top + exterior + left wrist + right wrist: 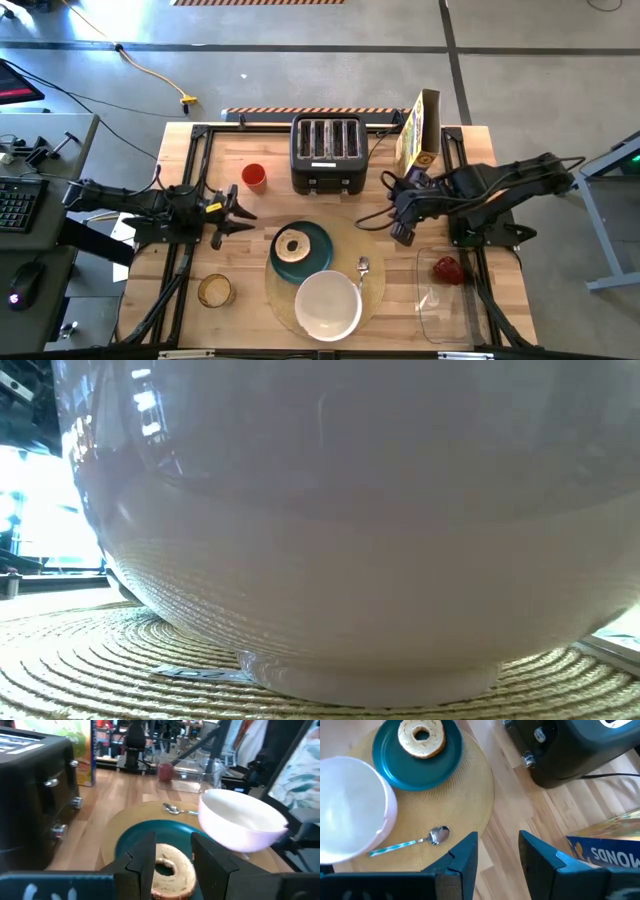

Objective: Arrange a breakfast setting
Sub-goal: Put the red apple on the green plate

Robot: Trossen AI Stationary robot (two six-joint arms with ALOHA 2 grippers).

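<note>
A round tan placemat lies at the table's near middle. On it rest a dark teal plate carrying a tan bagel half, a white bowl standing on its foot, and a small metal spoon with a pale blue handle. A small red food item lies in a clear container at the near right. My left gripper is open and empty, left of the plate. My right gripper is open and empty, right of the placemat's far edge.
A black four-slot toaster stands at the far middle, a small red cup to its left and a cereal box to its right. A small round gold-coloured dish sits at the near left. Bare wood shows between the toaster and the placemat.
</note>
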